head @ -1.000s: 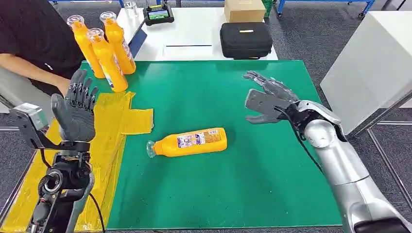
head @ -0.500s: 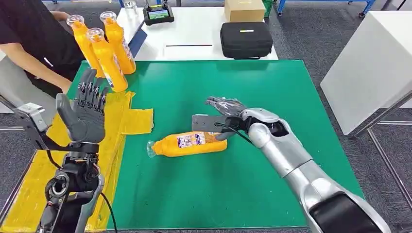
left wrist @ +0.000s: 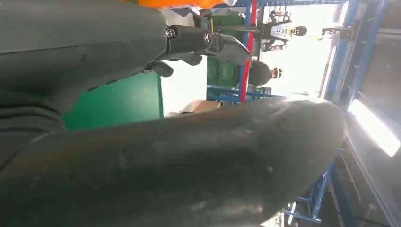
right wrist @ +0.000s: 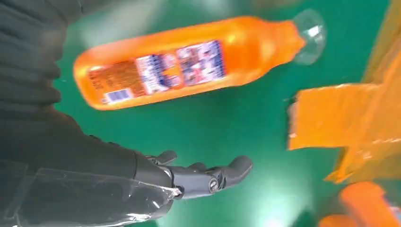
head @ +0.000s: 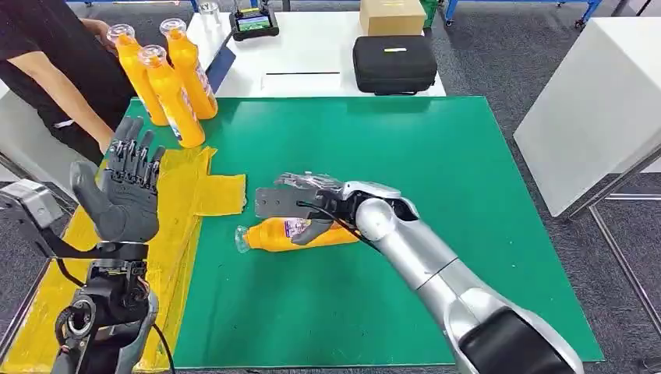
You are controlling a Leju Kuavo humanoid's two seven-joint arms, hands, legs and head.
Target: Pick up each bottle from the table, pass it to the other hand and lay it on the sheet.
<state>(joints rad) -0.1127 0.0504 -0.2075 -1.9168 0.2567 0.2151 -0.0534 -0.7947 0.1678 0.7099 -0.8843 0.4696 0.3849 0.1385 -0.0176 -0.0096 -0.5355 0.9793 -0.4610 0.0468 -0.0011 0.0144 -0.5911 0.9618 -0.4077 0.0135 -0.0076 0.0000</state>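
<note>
An orange bottle (head: 343,231) (right wrist: 189,61) lies on its side on the green mat (head: 436,265), its clear cap (head: 242,238) toward the yellow sheet (head: 183,191). My right hand (head: 300,204) hovers just over the bottle's middle with fingers spread; in the right wrist view its fingers (right wrist: 208,177) stay apart from the bottle. My left hand (head: 125,191) is raised over the sheet, palm up, fingers (left wrist: 208,42) apart, holding nothing. Three more orange bottles (head: 175,93) stand upright at the mat's back left corner.
A person (head: 47,70) stands at the back left, one hand near the upright bottles. Behind the mat a white table (head: 312,54) carries a black case (head: 394,62) and a cardboard box (head: 392,15). A white cabinet (head: 600,93) stands to the right.
My right hand has swept left from the mat's right side and come down over the lying bottle. My left hand shifted slightly left. The person's arm rose toward the upright bottles.
</note>
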